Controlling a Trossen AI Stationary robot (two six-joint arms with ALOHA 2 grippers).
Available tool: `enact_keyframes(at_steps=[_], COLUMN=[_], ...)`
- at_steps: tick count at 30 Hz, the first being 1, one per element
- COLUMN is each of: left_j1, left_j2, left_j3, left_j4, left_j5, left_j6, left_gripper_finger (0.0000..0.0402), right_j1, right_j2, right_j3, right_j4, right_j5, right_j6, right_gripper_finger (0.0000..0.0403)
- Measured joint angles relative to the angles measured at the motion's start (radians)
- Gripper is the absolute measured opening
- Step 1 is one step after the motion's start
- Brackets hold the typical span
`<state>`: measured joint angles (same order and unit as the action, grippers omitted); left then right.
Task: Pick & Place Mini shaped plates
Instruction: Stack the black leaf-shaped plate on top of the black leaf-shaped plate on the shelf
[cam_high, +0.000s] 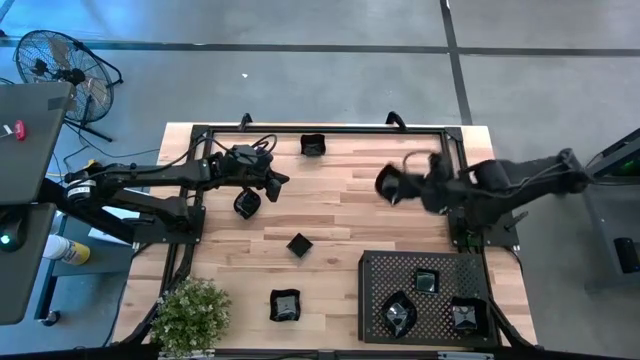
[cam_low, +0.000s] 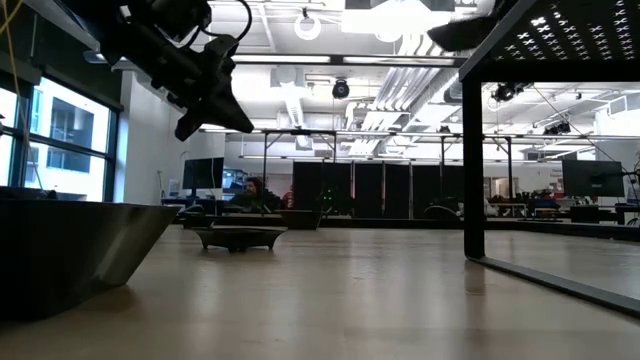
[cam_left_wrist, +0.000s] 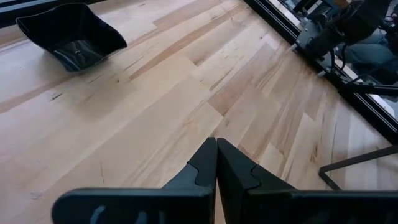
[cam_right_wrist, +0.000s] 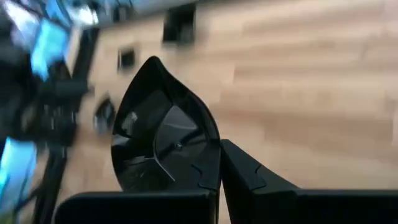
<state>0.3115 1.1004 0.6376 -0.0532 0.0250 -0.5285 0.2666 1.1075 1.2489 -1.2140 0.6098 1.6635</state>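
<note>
The right gripper (cam_right_wrist: 217, 165) was closed tight on the rim of a small black plate (cam_right_wrist: 158, 134), holding it up in the air over the right side of the wooden table (cam_high: 340, 215). From above, that held plate (cam_high: 388, 184) sat at the tip of the right arm, not yet over the big black tray (cam_high: 375, 290) with holes near the front right corner. Three little plates lay in the tray already: one (cam_high: 426, 281) near its back, one (cam_high: 399, 314) at its front left and one (cam_high: 463, 318) at its front right. The left gripper (cam_left_wrist: 216, 163) was shut with nothing in it, its fingers pressed together, above the left side of the table. A little plate (cam_high: 246, 204) lay just beside it. More plates sat on the bare wood: one (cam_high: 313, 145) near the back edge, one (cam_high: 299, 244) in the middle and one (cam_high: 285, 305) near the front. A green plant (cam_high: 190, 315) stood at the front left corner.
</note>
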Motion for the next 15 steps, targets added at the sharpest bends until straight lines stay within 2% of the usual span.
enact_keyframes(at_steps=[10,15], left_j1=[0.000,0.000], left_j2=[0.000,0.000], left_j3=[0.000,0.000], left_j4=[0.000,0.000], left_j5=[0.044,0.064], left_j6=[-0.005,-0.005], left_gripper_finger=[0.0000,0.0000], right_j1=[0.282,0.410], right_j2=[0.223,0.318], right_j3=[0.262,0.339], right_j4=[-0.170,-0.210], right_j5=[-0.198,-0.329], right_j6=[0.225,0.333], right_gripper_finger=[0.0000,0.0000])
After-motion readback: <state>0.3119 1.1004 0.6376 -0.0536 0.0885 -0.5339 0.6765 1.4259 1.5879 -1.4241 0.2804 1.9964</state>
